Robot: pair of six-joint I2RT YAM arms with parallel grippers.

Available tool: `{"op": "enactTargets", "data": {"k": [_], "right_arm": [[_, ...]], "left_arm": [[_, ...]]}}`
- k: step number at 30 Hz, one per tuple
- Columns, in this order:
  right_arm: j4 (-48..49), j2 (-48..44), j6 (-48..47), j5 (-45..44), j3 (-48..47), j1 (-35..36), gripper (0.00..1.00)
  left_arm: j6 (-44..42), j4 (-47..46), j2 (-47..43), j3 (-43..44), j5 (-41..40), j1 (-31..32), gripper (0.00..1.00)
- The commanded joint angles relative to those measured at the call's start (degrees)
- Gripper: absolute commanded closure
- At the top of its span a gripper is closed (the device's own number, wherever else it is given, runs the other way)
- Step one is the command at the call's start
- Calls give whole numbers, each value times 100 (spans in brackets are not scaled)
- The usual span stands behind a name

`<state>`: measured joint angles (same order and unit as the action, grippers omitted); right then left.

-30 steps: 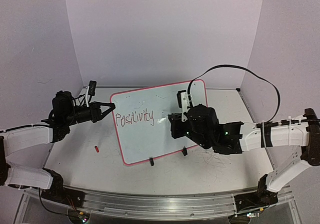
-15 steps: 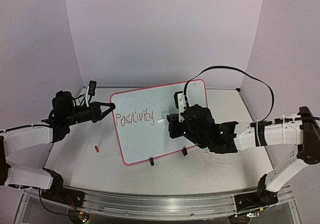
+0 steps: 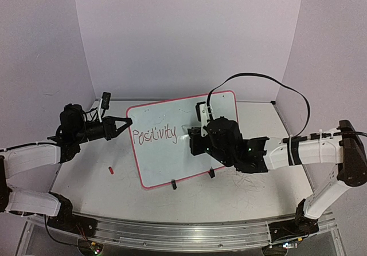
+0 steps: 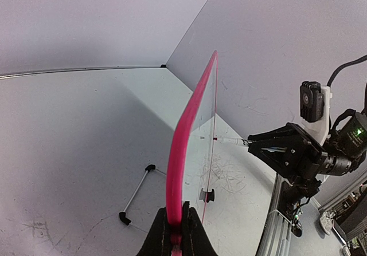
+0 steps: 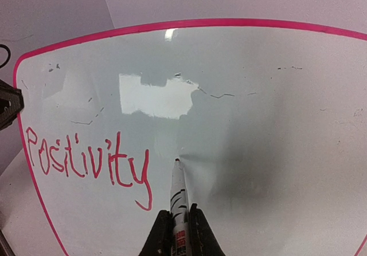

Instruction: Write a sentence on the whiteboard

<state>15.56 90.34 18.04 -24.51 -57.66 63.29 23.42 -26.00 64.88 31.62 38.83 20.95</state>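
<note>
Whiteboard (image 3: 163, 161) stands mid-frame on the tabletop (image 3: 86, 176), its left rim pinched by the left end effector (image 3: 127, 122). Right end effector (image 5: 175, 224) grips a marker (image 5: 177, 190), tip at the board just right of the sentence (image 5: 86, 161), "Positivity".

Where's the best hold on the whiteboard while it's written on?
Left rim, near the top, coming edge-on from the left. The board stands on two feet, so its thin rim suits a pinch and the face is left free for the marker. The left end effector clamps just there.
</note>
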Motion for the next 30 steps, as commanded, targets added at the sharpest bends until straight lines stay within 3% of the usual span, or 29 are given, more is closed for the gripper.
{"op": "enactTargets", "data": {"k": [1,30], "right_arm": [[242,132,-85,-27,-287,-46,100],[-247,-90,671,21,218,-95,100]], "left_arm": [[-357,-70,-29,20,-26,67,100],[-364,-62,-29,44,3,67,100]]}}
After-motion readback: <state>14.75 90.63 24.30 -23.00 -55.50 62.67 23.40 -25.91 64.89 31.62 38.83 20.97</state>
